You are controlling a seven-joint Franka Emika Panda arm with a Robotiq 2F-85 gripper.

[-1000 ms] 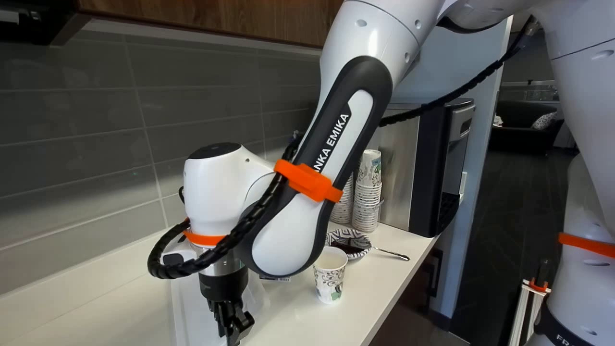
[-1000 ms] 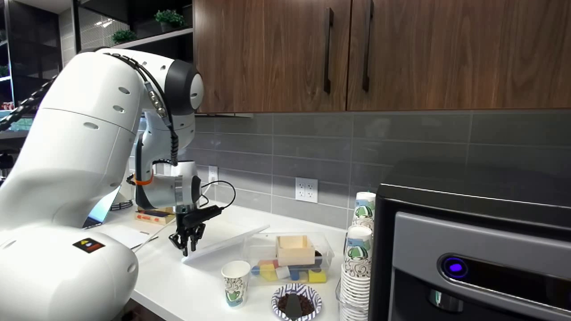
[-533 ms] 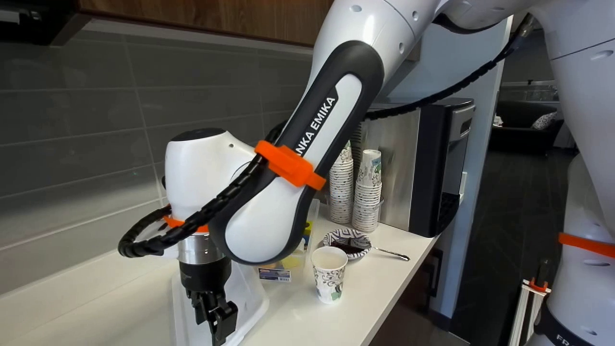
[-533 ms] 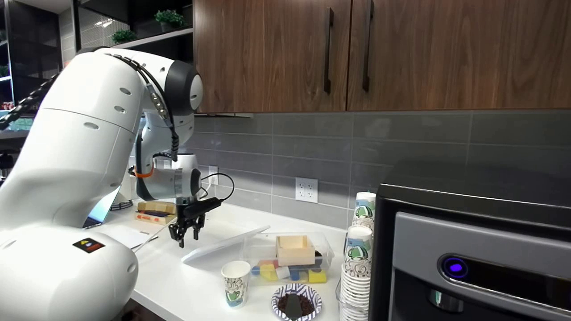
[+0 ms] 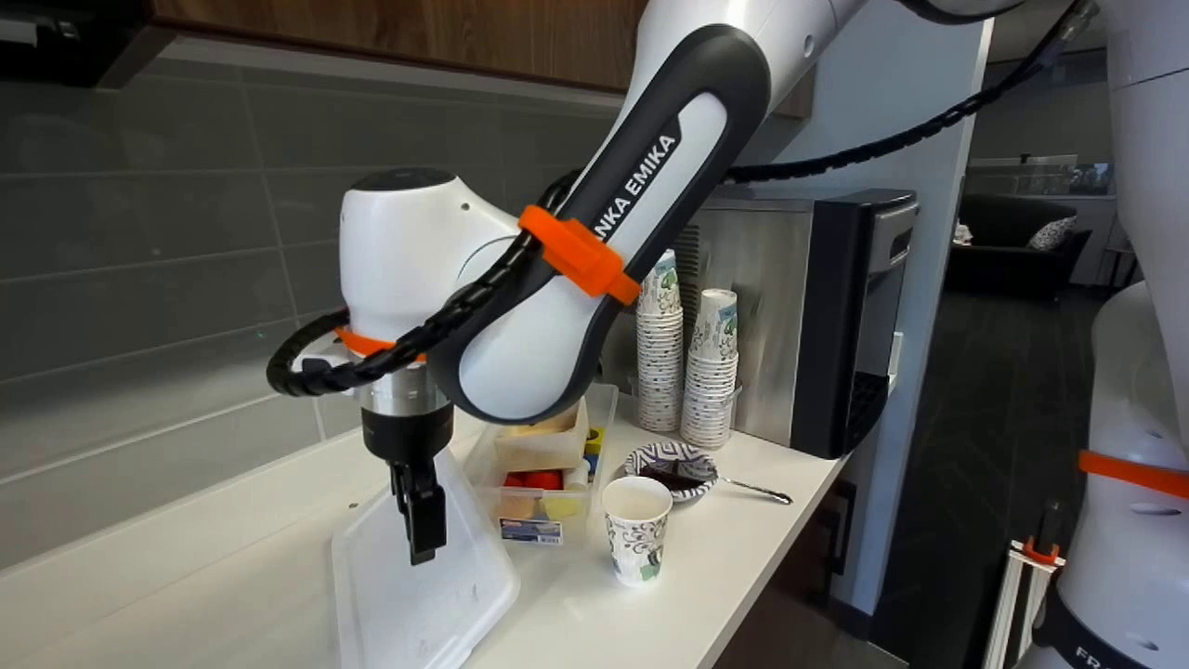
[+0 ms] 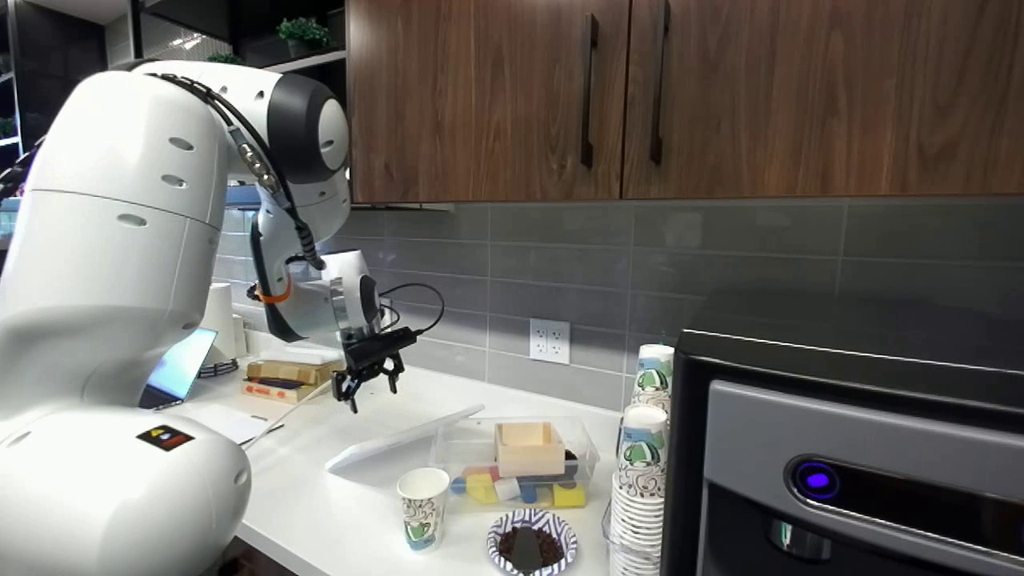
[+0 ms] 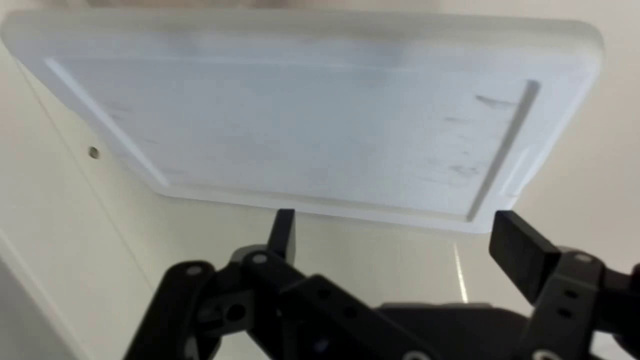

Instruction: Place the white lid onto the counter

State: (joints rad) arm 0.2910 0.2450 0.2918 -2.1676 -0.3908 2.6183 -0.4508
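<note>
1. Grey tiled wall [image 6: 720, 272] backed the work area, with wood cabinets [image 6: 480, 96] mounted above; from my remote station I logged both as background.
2. Counter [image 5: 604, 632]: pale, straight-fronted, the named destination. I judged the placing step in hand and only partly met, since the white lid [image 7: 310, 125] was on the counter but not flat. In my judgement the next move called for taking its raised edge, drawing it away from the clear container [image 5: 531, 531] and lowering it level; if a tilted lay was acceptable, a plain retreat would have served.
3. White lid, orientation: its long axis crossed the counter, from the wall side toward the front edge. One long edge appeared to rest on the counter; the other was tipped up at the container. Its upper face turned away from the container. Contact at the container's rim I could not confirm.
4. Gripper [image 7: 392, 220]: hung in the air near the lid's low edge, apart from it. Jaws stood wide apart, nothing between them.
5. Paper cup [image 5: 637, 544]: upright, near the container on the front-edge side. I rated it at risk should the lid swing that way.
6. Dark spot [image 7: 93, 152]: on the counter, just beside the lid's wall-side end; hole or mark, I could not tell.
</note>
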